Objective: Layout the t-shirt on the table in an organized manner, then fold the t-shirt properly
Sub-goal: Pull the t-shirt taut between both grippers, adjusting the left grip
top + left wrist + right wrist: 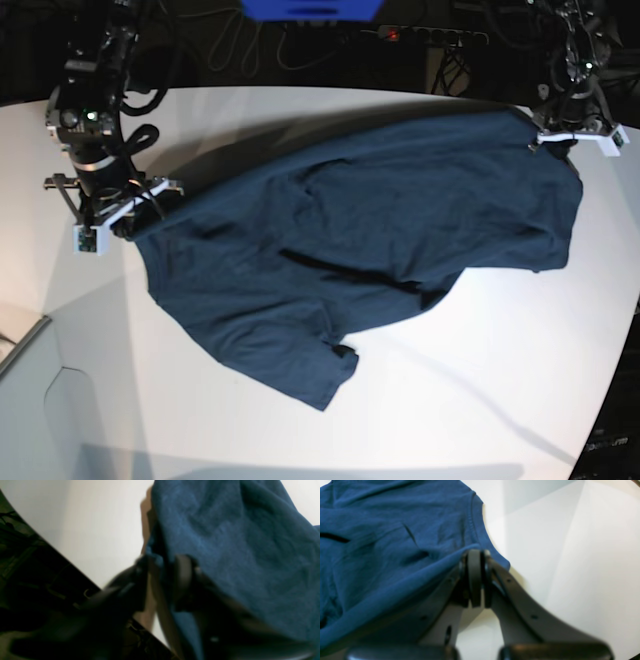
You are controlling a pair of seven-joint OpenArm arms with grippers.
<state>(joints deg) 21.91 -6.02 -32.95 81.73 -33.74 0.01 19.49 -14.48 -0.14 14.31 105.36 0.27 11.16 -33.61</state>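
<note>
A broad white table (pixel 470 400) with a curved edge fills the base view, and behind its far edge lies a dark floor with tangled cables (pixel 250 45), a power strip (pixel 425 35) and a blue object (pixel 310 10). The navy t-shirt (pixel 370 240) is spread across the table's middle, wrinkled, stretched slantwise between the two arms, one sleeve pointing toward the near edge. At the shirt's far right corner, the left gripper (pixel 160 565) reaches down from above; its wrist view is blurred but shows cloth between its narrowed jaws. At the shirt's left end, the right gripper (pixel 476 555) leans in low, its jaws pressed together on the shirt's hem, the table bare beside it.
</note>
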